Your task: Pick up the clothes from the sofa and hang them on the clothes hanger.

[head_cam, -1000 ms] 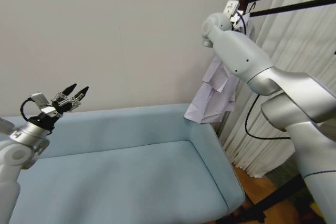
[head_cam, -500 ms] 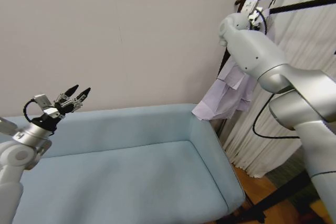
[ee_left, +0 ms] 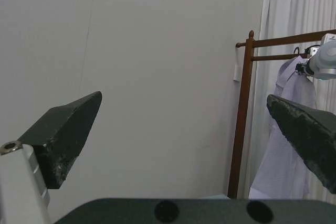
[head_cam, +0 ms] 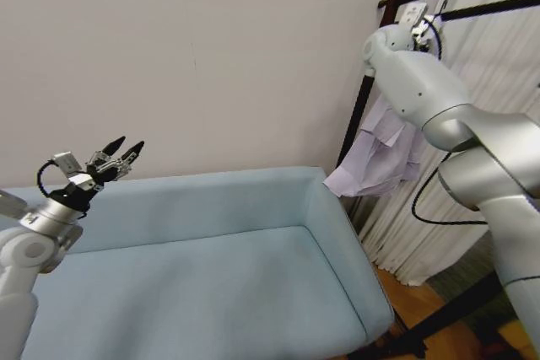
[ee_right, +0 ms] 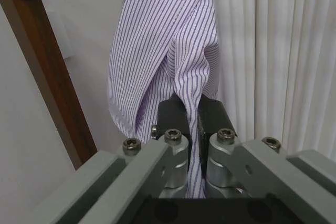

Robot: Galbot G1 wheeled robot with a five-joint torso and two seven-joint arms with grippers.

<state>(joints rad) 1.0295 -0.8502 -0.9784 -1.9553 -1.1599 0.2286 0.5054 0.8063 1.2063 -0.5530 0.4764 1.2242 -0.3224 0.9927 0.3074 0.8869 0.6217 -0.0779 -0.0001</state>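
So the right claw (ee_right: 191, 115) was pressed together on a fold of the striped shirt (ee_right: 163, 40). In the right wrist view the cloth ran straight in between the two dark fingers, pinched tight, no gap.

In the head view that claw was way up by the top of the rack (head_cam: 358, 115), right next to the rails. The shirt hung straight down from it, so its long axis was vertical, collar end up at the claw and the loose tail dangling below. The bottom hem hung off the sofa's (head_cam: 211, 292) right end, not lying on the cushion at all.

The thing the next bit hinges on, I reckon, is claw vs rail: the pinched top of the shirt was just beside the rail, basically at the same height, with the post on the sofa side and the curtain (head_cam: 498, 65) behind. I couldn't tell whether anything was actually hooked or draped over the rail, since the arm covered that spot.

The left claw (head_cam: 114, 153) had its fingers spread wide with nothing in them, and it hovered above the sofa's back at the far left end, well apart from the rack. So the right arm was the near one by a mile, and I'd say the hang-up was all on it.
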